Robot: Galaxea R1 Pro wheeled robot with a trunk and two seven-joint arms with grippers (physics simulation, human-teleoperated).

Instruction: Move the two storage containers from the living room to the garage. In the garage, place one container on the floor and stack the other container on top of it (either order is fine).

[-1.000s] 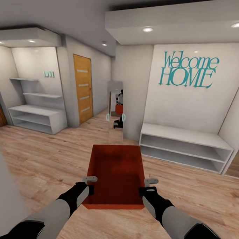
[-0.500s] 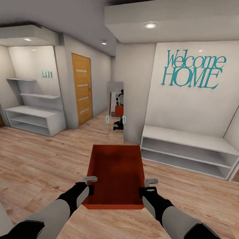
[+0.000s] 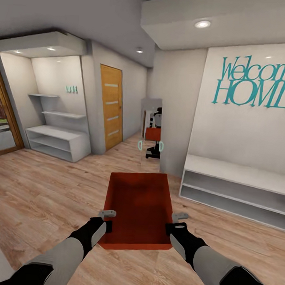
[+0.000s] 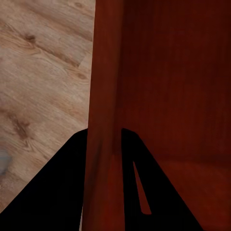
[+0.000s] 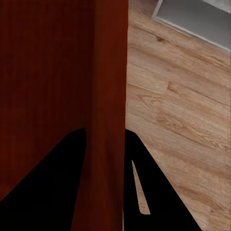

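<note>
While held off the light wood-plank floor (image 3: 39,195), the orange-red shallow rectangular lidless container (image 3: 139,209) sits low centre of the head view, long axis pointing away. Left hand (image 3: 107,220) clamps its left wall near the near corner; right hand (image 3: 176,223) clamps the right wall opposite. White low open shelf unit (image 3: 236,185) at right under teal "Welcome HOME" lettering (image 3: 256,83); tall narrow mirror (image 3: 151,132) above centre; orange wooden door (image 3: 111,107) left of it; white stepped shelving (image 3: 55,129) in the alcove at upper left.

Left wrist view: container wall (image 4: 103,96) runs up the middle of frame, black fingers (image 4: 57,192) pinched on both sides, plank floor at left.

Right wrist view: same grip, container wall (image 5: 108,96) between the fingers (image 5: 154,192), plank floor at right, corner of the white shelf unit (image 5: 197,14) at top right.
</note>
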